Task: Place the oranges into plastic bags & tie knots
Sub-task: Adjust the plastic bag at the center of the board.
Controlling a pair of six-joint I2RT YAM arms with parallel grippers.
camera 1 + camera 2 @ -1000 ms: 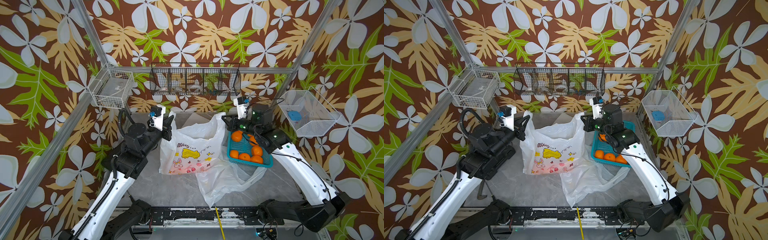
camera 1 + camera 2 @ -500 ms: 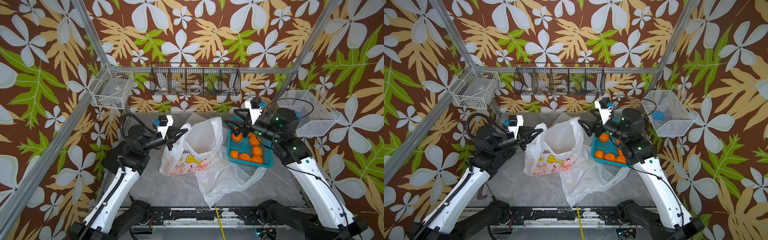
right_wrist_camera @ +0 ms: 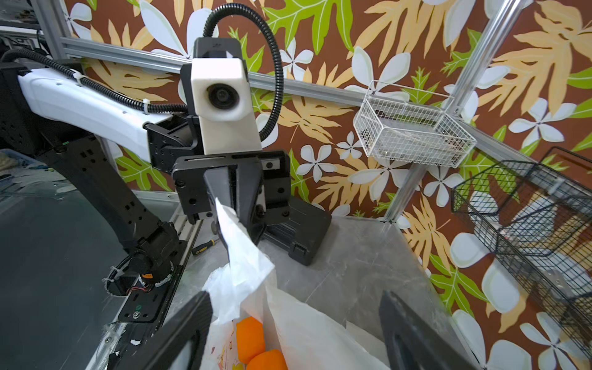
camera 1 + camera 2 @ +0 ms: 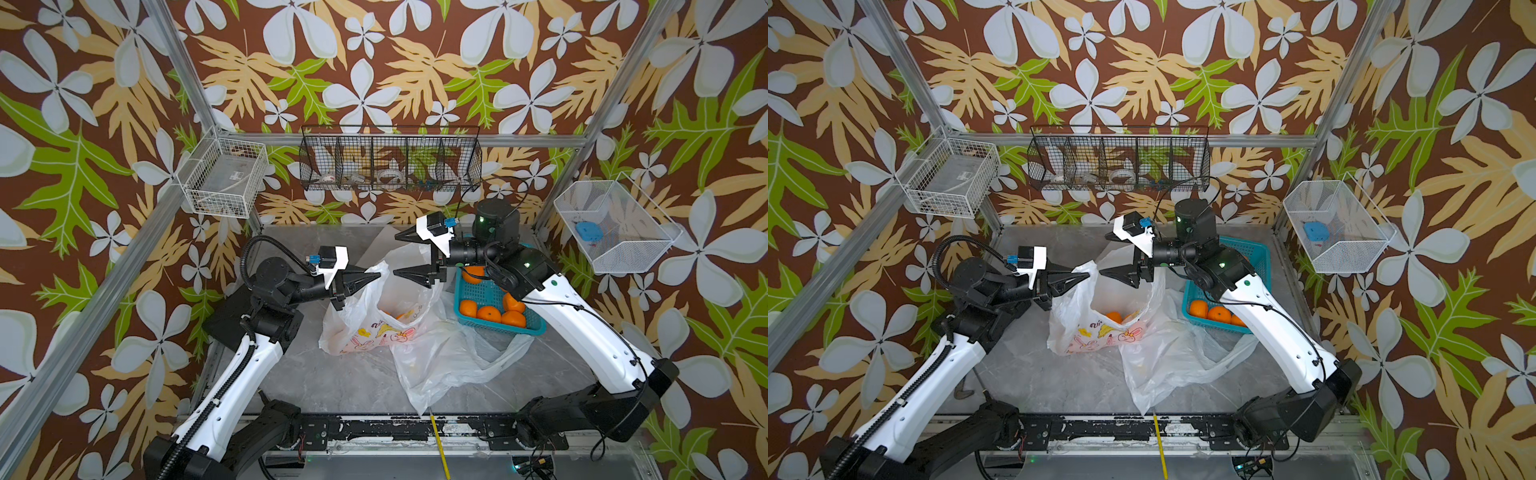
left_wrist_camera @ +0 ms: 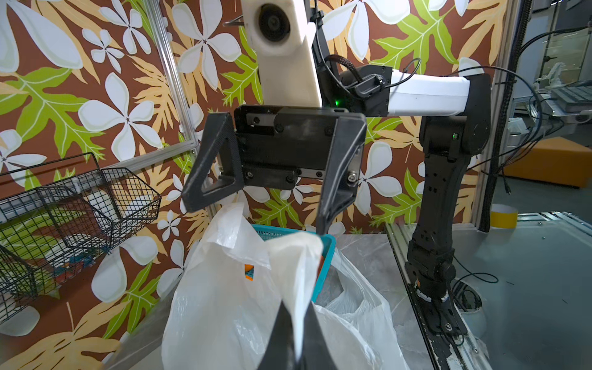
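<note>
A printed plastic bag (image 4: 374, 332) (image 4: 1096, 332) stands open mid-table with two oranges (image 4: 1113, 317) (image 3: 253, 339) inside. My left gripper (image 4: 376, 276) (image 4: 1086, 276) (image 5: 296, 336) is shut on the bag's left handle (image 5: 298, 266) and holds it up. My right gripper (image 4: 395, 255) (image 4: 1104, 255) (image 3: 296, 320) hangs open over the bag's right rim with nothing between its fingers. More oranges (image 4: 488, 313) lie in the teal basket (image 4: 521, 330), partly hidden by the right arm. A second plastic bag (image 4: 440, 365) lies crumpled in front. No knots show.
The teal basket stands at the back right of the table, under the right arm. A black wire rack (image 4: 390, 164) and white wire baskets (image 4: 224, 176) (image 4: 615, 226) hang on the walls. A yellow stick (image 4: 438, 440) lies on the front rail.
My right gripper opened and let go of the bag's right handle, then moved in over the bag. The bag sagged lower. My left gripper kept its handle and swung rightward and toward the front.
</note>
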